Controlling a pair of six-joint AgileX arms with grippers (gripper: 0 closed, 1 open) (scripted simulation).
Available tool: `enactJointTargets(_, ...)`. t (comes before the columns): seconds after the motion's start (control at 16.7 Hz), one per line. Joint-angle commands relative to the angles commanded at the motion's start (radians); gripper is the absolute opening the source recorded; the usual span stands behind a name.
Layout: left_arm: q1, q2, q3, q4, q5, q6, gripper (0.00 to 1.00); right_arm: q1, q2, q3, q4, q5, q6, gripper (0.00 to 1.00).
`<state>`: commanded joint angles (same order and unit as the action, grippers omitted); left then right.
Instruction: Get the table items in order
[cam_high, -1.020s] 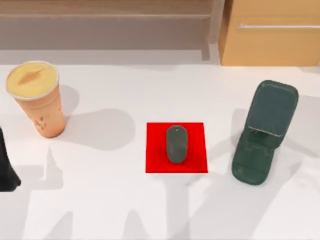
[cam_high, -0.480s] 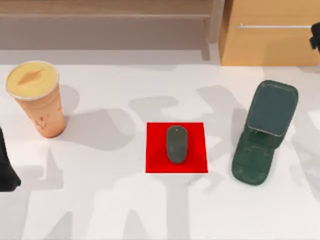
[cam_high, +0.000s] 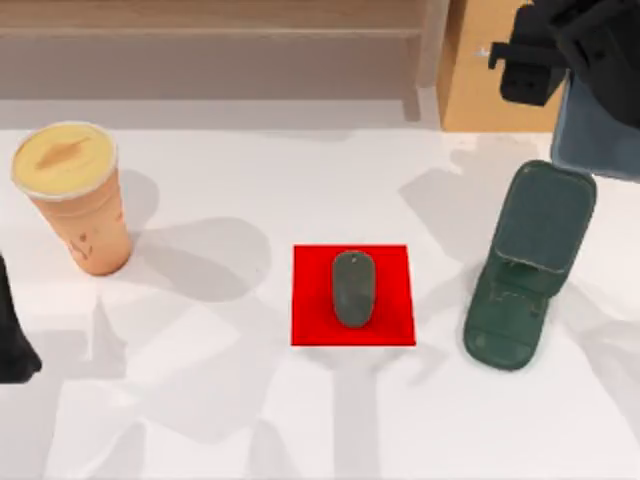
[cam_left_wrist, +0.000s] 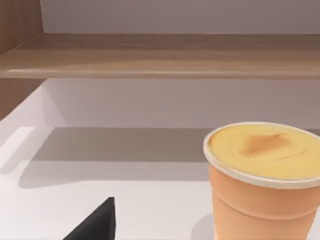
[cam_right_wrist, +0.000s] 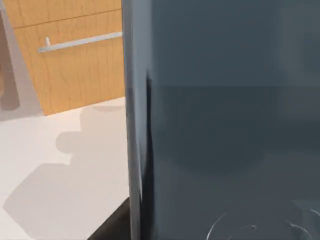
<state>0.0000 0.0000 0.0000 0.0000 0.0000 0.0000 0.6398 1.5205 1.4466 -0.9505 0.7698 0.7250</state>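
Since the earlier frame, the right arm has swung in over the tabletop's (cam_high: 250, 180) far right corner, carrying the phone (cam_high: 598, 135). Its end effector (cam_high: 560, 55) pinches the phone, which hangs in the air just above the upper flap of the green stand (cam_high: 528, 265); the right wrist view shows the slab (cam_right_wrist: 225, 120) close up, with the cabinet (cam_right_wrist: 75, 60) behind.

The mouse (cam_high: 353, 288) lies on the red square (cam_high: 400, 320) at the tabletop's middle, and the cup (cam_high: 75, 195) stands upright near the far left edge. The left arm (cam_high: 12, 340) sits parked at the left edge; whether its end effector is spread I cannot tell.

Risk, as I judge it: lowered off-line, the phone may strike the flap's rim, tip the stand or slide off its cradle. A loose pinch could also let the slab slip.
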Motion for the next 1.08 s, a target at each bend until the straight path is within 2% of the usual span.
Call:
enactJointTargets(0.24,0.0,0.0,0.0,0.0,0.0,0.0,1.0,0.185,-0.027,-0.159,0.036,0.148,0.251,0.0)
enactJointTargets(0.48,0.0,0.0,0.0,0.0,0.0,0.0,1.0,0.309,-0.025,-0.301,0.074,0.258,0.428,0.0)
enactJointTargets(0.72,0.0,0.0,0.0,0.0,0.0,0.0,1.0,0.362,-0.02,-0.368,0.093,0.313,0.496,0.0)
enactJointTargets(1.08,0.0,0.0,0.0,0.0,0.0,0.0,1.0,0.36,-0.023,-0.366,0.093,0.315,0.5,0.0)
